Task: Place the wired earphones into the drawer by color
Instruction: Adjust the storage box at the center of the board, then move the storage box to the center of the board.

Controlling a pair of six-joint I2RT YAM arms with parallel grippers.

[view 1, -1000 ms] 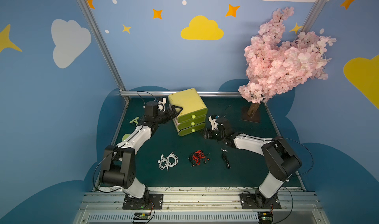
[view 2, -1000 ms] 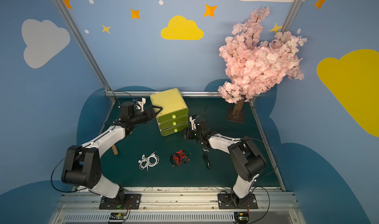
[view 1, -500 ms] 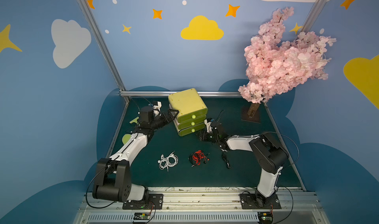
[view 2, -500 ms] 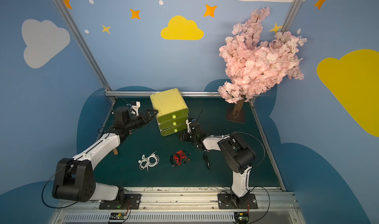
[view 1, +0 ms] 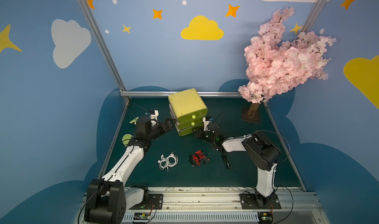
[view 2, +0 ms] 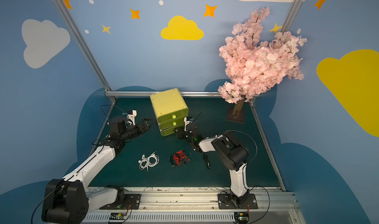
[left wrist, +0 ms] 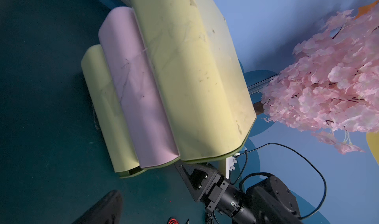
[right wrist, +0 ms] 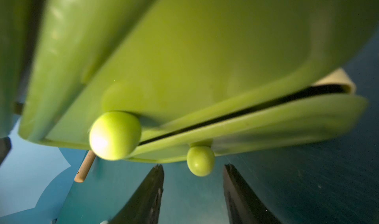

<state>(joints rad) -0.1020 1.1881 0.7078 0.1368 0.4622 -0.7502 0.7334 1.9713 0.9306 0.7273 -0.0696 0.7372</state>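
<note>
The left arm is stretched low and forward along the mat, and the left gripper (view 1: 171, 122) is seen with its jaws spread wide, empty, just beside the left side wall of the drawer unit (view 1: 185, 104). In the left wrist view the unit's side (left wrist: 184, 79) is shown in stacked yellow and pink tiers, with nothing grasped.

The right arm is folded sharply at the elbow, its forearm laid nearly flat, and the right gripper (view 1: 196, 133) is brought up to the front of the bottom drawer (view 1: 185, 132). In the right wrist view its two dark fingers (right wrist: 151, 192) are held partly apart on either side of the lowest knob (right wrist: 200, 161), and no contact with the knob is seen; nothing is gripped. A larger knob (right wrist: 114, 135) is seen on the drawer above, and a thin dark gap is visible between the two drawer fronts.

All three earphones are left on the green mat (view 1: 266, 155), well apart from the drawers: the white earphones (view 1: 168, 161) toward the left arm, the red-and-black earphones (view 1: 198, 157) in the middle, and the black earphones (view 1: 226, 161) just below the right forearm.
</note>
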